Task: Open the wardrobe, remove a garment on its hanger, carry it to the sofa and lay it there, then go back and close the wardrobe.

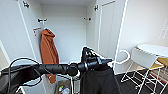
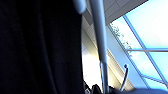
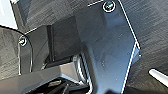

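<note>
The wardrobe [image 1: 67, 27] stands open in front of me, both white doors swung wide. My left gripper [image 1: 101, 61] reaches in from the left at the wardrobe's front, shut on the white hanger [image 1: 123, 57], whose curved hook points right. The black garment [image 1: 100, 81] hangs limp from it below the gripper. In the left wrist view the black garment [image 2: 37, 47] hangs beside the hanger's white bar [image 2: 100, 37], against windows. The right wrist view has my own dark plate over grey carpet [image 3: 155, 37].
A rust-orange hooded garment [image 1: 48, 52] hangs on the rail at the wardrobe's left. A box of small items [image 1: 63, 88] sits on its floor. To the right stand a white chair [image 1: 140, 62] and a round white table [image 1: 155, 50] on dark carpet.
</note>
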You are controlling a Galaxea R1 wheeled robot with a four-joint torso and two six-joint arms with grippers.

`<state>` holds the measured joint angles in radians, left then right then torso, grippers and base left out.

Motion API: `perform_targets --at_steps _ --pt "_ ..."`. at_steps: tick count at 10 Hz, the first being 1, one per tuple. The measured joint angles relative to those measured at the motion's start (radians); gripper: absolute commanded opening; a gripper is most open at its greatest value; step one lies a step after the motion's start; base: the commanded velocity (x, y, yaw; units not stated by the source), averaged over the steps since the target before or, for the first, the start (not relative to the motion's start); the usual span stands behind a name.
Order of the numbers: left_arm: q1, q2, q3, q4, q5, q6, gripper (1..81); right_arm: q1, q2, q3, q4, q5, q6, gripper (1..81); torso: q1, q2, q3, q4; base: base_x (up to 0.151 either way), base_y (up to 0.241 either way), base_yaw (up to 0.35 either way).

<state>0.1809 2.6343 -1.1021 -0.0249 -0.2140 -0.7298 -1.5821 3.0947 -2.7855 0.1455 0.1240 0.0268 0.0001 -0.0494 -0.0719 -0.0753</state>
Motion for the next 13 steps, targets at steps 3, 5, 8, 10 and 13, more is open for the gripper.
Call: perform_targets --at_steps 3,5,8,10,13 --pt "0.011 -0.001 0.004 0.0 0.004 0.0 1.0 0.0 0.0 0.0 0.0 0.0 0.0 81.1 0.0 0.0 0.0 0.0 0.0 0.0 -0.267" --pt "0.013 -0.039 0.043 0.007 0.006 0.0 1.0 0.0 0.0 0.0 0.0 0.0 0.0 81.1 0.0 0.0 0.0 0.0 0.0 0.0 -0.27" --pt "0.038 -0.104 0.074 0.033 0.008 0.0 1.0 0.001 0.0 0.0 0.0 0.0 0.0 81.1 0.0 0.0 0.0 0.0 0.0 0.0 -0.271" --pt "0.036 -0.073 0.075 0.039 0.007 0.0 1.0 0.0 0.0 0.0 0.0 -0.001 0.0 81.1 0.0 0.0 0.0 0.0 0.0 0.0 -0.271" --pt "0.036 -0.058 0.076 0.039 0.008 -0.001 1.0 0.0 0.0 0.0 0.0 0.0 0.0 81.1 0.0 0.0 0.0 0.0 0.0 0.0 -0.271"
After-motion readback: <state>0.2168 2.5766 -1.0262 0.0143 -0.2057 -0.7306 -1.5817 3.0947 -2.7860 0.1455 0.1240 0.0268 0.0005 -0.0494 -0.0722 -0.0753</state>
